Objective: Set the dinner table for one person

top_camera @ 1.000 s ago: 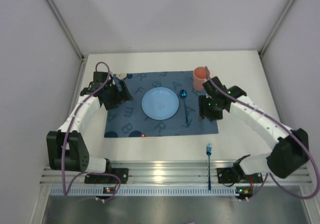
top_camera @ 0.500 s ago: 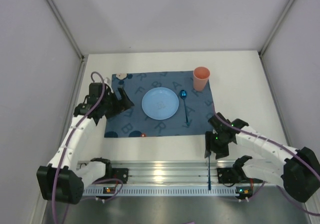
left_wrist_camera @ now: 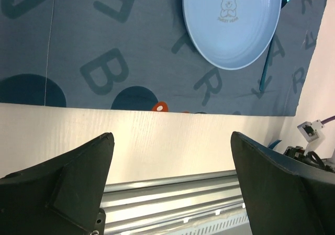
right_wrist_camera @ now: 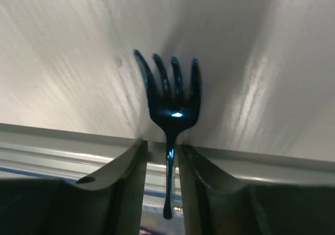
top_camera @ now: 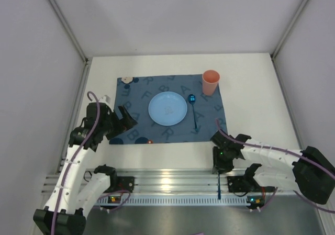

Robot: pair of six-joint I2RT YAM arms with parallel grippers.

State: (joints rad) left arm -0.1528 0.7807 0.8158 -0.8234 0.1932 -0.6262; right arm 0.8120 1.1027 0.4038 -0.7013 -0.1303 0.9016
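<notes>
The white dinner table (top_camera: 251,114) carries a dark blue lettered placemat (top_camera: 136,96). On the mat are a light blue plate (top_camera: 167,108), a blue spoon (top_camera: 193,109) to its right, and an orange cup (top_camera: 210,81) at the far right corner. A blue fork (top_camera: 218,185) lies across the table's near edge and the rail. My right gripper (top_camera: 219,164) is low over it. In the right wrist view its fingers straddle the fork (right_wrist_camera: 170,99) handle, with a narrow gap showing on the left side; the right gripper (right_wrist_camera: 163,143) is narrowly open. My left gripper (top_camera: 127,119) is open and empty over the mat's near left part.
The ribbed aluminium rail (top_camera: 167,180) runs along the near edge. The left wrist view shows the left gripper (left_wrist_camera: 170,135) over bare table, with the rail (left_wrist_camera: 172,193), mat (left_wrist_camera: 78,46), plate (left_wrist_camera: 230,20) and spoon (left_wrist_camera: 269,57). White walls enclose three sides.
My right gripper came from the cup, down the mat's right side, to the fork at the near edge. My left arm drew back toward the near left, its gripper still open.
</notes>
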